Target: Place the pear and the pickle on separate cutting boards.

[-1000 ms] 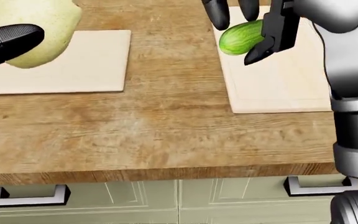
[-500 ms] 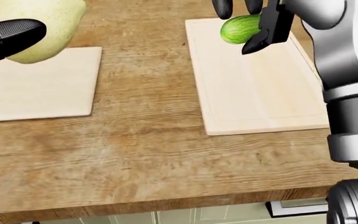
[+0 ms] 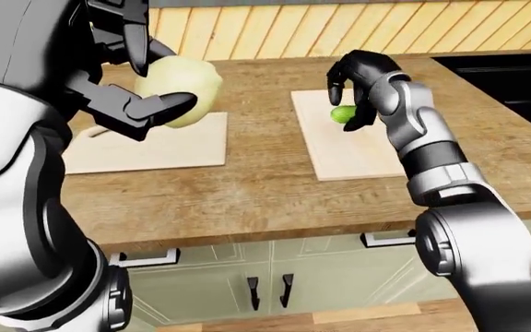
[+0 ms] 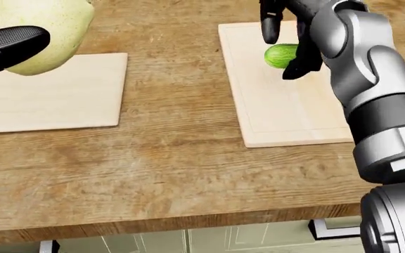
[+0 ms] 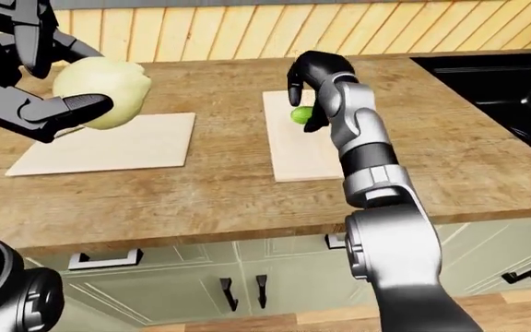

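While cabinet drawers point(image 3: 247, 259) sit nearest under the wooden counter point(image 4: 160, 158), the left hand point(image 3: 132, 90) is raised above the left cutting board point(image 4: 55, 97), its fingers closed round the pear point(image 3: 184, 88). Farther off, the right hand point(image 4: 290, 39) reaches down over the right cutting board point(image 4: 287, 116), fingers curled round the pickle point(image 4: 280, 55), which sits lower toward the board than half a second ago; whether it touches I cannot tell.
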Controlling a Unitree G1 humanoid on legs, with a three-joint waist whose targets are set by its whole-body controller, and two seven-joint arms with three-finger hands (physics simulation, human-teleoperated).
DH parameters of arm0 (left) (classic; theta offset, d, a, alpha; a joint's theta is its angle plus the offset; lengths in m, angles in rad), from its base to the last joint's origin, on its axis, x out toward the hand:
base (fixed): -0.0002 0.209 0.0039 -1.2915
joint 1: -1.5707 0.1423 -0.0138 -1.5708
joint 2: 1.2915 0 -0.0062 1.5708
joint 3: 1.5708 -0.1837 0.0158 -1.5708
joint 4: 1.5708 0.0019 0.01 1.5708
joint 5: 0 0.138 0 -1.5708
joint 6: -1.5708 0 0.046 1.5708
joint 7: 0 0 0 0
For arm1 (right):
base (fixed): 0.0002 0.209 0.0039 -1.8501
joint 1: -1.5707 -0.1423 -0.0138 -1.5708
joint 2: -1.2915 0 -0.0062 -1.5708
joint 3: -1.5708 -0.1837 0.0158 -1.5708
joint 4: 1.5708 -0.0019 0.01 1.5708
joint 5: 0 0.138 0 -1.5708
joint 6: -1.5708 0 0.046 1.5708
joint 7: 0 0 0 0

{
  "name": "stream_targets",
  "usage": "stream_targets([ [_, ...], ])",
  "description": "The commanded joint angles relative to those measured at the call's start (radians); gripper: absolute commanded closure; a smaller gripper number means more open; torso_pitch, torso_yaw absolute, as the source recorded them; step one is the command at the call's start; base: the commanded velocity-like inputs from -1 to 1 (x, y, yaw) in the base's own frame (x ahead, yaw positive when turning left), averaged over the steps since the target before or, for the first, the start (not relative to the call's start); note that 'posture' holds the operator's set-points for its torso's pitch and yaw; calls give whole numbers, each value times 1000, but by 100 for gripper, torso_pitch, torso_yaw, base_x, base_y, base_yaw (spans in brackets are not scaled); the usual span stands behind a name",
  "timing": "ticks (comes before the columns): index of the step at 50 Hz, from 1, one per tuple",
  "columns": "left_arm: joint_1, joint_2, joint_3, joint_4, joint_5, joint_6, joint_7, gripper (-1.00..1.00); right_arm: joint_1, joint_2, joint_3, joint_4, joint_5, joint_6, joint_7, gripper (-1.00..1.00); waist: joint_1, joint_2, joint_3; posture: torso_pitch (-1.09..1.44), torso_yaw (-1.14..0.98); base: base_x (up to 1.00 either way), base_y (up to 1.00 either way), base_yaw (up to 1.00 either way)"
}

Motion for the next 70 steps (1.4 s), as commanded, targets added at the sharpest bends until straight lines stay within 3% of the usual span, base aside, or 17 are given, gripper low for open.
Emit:
stream_targets([
  [1, -28, 10, 16, -11, 8, -32, 16, 100, -49, -16, -10, -23, -4, 18, -38, 100, 0, 2, -32, 0, 0, 0, 0, 0],
  [10, -24, 13, 18, -13, 0, -31, 21, 100, -52, -14, -2, 28, -27, 91, -69, 100, 3, 2, -35, 0, 0, 0, 0, 0],
  [36, -10, 15, 26, -9, -11, -48, 29, 100, -33, 2, 13, 88, -30, 93, -100, 100, -1, 5, -44, 0, 0, 0, 0, 0],
  [49, -17, 24, 31, -7, -21, -46, 33, 100, -39, -10, 7, 32, -38, 105, -49, 68, -1, 6, -42, 0, 0, 0, 0, 0],
  [59, -24, 30, 30, -9, -26, -38, 36, 100, -26, -10, 5, 1, -41, 110, -17, 26, -2, 6, -41, 0, 0, 0, 0, 0],
  [63, -23, 29, 29, -8, -27, -41, 38, 100, -28, -9, 4, -11, -43, 111, -4, 1, -2, 7, -40, 0, 0, 0, 0, 0],
  [70, -31, 35, 30, -10, -29, -32, 37, 100, -28, -11, 1, -51, -48, 119, 29, -17, -1, 7, -39, 0, 0, 0, 0, 0],
])
